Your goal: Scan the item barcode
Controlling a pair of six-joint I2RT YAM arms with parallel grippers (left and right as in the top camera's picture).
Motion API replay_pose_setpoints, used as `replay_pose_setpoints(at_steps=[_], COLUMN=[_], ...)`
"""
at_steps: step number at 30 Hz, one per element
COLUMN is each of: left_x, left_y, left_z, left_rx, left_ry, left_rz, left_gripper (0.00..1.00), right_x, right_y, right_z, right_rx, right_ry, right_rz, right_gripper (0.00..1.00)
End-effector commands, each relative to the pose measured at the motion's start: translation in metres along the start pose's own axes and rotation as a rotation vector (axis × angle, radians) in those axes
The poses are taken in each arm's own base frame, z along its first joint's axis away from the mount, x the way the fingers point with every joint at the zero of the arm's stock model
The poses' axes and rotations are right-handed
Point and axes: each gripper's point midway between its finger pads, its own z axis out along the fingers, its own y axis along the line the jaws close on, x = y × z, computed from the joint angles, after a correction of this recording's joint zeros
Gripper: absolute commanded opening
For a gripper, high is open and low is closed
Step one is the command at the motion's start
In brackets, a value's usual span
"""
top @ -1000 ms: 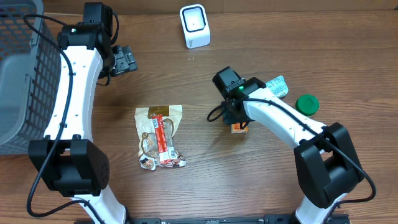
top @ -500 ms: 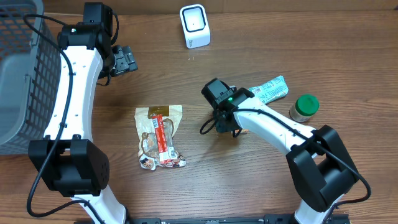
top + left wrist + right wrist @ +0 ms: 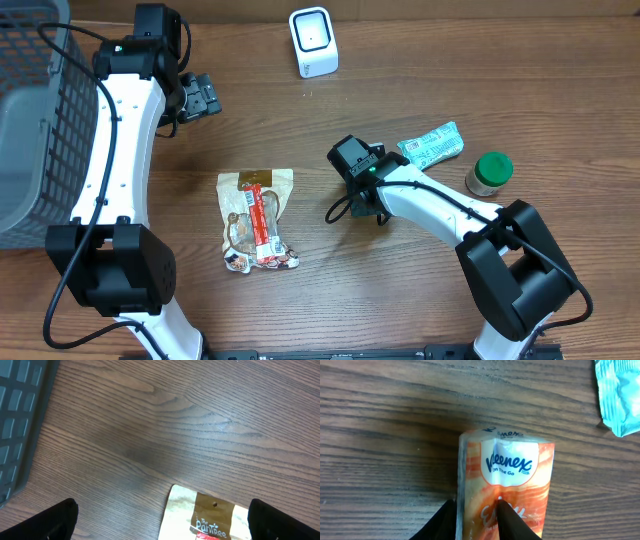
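Under right wrist, Kleenex pack [image 3: 507, 467], hidden overhead

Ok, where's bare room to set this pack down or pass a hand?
Free: the table between the scanner and the snack pouch, and the far edge right of the scanner. Crowded: the right pincer on the tissue pack, the teal packet and the green-lidded jar sit close together.

scanner [image 3: 313, 41] 1 | basket [image 3: 50, 100] 1 | snack bag [image 3: 257, 218] 1 | tissue pack [image 3: 510, 465] 1 | jar [image 3: 489, 172] 1 | packet [image 3: 432, 145] 1
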Motion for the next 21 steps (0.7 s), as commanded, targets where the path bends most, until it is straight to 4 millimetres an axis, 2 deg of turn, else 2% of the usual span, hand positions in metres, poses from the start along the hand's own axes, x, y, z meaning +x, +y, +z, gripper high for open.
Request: replay_pose_setpoints(at_steps=[1,10,11,12,13,15,18,21], left_x=[-0.004,-0.004,-0.004,-0.004,-0.004,-0.004,-0.004,-0.004], left_y=[0.002,0.002,0.002,0.002,0.002,0.002,0.002,0.002], left_z=[-0.004,-0.004,-0.004,-0.004,-0.004,-0.004,-0.004,-0.004], left_rx=[-0.007,-0.007,-0.007,-0.007,-0.007,-0.007,-0.007,-0.007], left_ry=[-0.016,-0.016,-0.016,-0.016,-0.016,-0.016,-0.016,-0.016], left_rz=[0.008,0.008,0.008,0.008,0.008,0.008,0.008,0.008], left_gripper=[1.00,1.00,0.99,1.00,1.00,1.00,1.00,0.99], right_x=[0.001,0.006,0.006,0.006,0.005,0.000,-0.018,-0.043], right_y=[-0.008,-0.001,-0.001,-0.001,0.000,-0.001,-0.003,-0.008], right_z=[-0.002,0.003,0.003,0.003,0.002,0.000,-0.016,-0.046], right_rx=[0.028,-0.015,-0.017,-0.017,-0.018,-0.022,-0.036,-0.065], right_ry=[-0.029,-0.014,-0.014,-0.014,-0.018,-0.026,-0.057,-0.109], right_rz=[0.004,0.006,0.006,0.006,0.007,0.016,0.040,0.066], right_gripper=[0.28,0.28,0.26,0.18,0.06,0.04,0.04,0.04])
